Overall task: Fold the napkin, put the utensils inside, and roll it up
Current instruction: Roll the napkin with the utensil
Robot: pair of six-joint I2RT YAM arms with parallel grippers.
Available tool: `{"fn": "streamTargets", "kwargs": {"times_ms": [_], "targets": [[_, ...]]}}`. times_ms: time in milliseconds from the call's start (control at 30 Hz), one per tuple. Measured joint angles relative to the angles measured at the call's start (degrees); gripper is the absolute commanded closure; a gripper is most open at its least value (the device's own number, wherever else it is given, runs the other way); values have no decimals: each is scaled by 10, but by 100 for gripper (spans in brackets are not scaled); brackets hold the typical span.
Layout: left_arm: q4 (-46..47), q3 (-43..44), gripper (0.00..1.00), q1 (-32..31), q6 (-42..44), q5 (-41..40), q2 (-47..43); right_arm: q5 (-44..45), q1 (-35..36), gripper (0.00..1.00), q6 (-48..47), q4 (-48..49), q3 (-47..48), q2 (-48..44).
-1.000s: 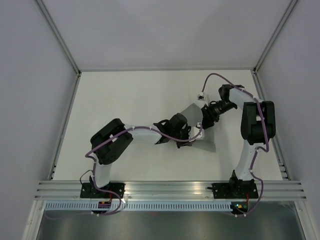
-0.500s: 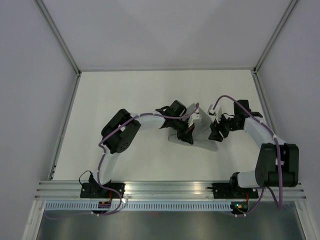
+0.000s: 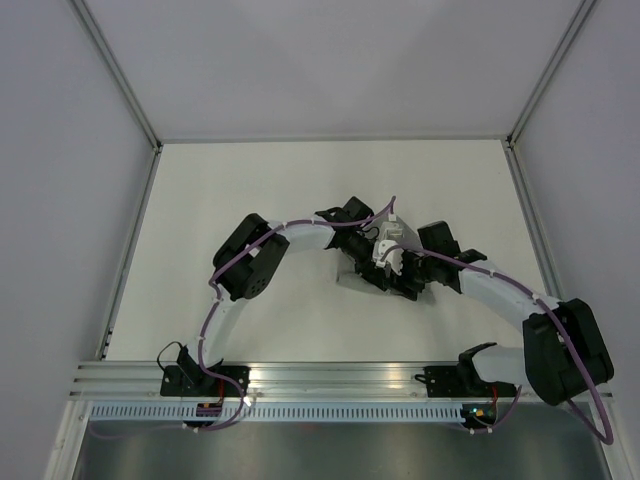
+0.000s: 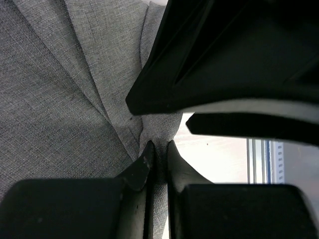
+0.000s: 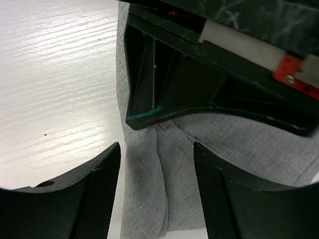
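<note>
The white table (image 3: 250, 200) is the biggest thing here. The left arm (image 3: 250, 262) and the right arm (image 3: 500, 290) both reach in to its middle and meet there, very close together.

The grey napkin (image 3: 347, 273) lies on the table under them. From above the arms hide most of it, and only small grey bits show beside and between the arms. Up close it has long folds running along it.

The left pincer (image 4: 158, 149) is almost closed. It pinches a raised ridge of the napkin between its two black tips.

The right pincer (image 5: 155, 154) stands wide. It holds nothing. Its two fingers (image 5: 99, 184) sit over the napkin's edge, one over the bare table and one over the cloth, right in front of the left pincer.

A thin green line (image 5: 144, 115) shows at the bottom edge of the left pincer, just above the napkin. It may be a utensil, but I cannot tell for sure.
</note>
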Motion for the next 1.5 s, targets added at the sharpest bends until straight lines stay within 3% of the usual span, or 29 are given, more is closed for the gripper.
{"fn": "streamTargets", "kwargs": {"times_ms": [267, 400, 467, 700, 867, 1500], "targets": [[-6, 7, 98, 2, -16, -1, 4, 32, 40, 44, 17, 30, -5, 35], [-9, 10, 93, 3, -22, -1, 6, 36, 50, 62, 26, 40, -5, 56], [-9, 10, 85, 3, -23, -1, 7, 31, 51, 70, 32, 38, -5, 66], [3, -4, 67, 6, -41, -9, -4, 12, 46, 81, 31, 3, 30, 105], [21, -32, 60, 16, -64, -25, -21, -29, 30, 83, 13, -32, 66, 144], [95, -133, 56, 49, -169, -79, -88, -155, -14, 85, -103, -191, 207, 295]]}}
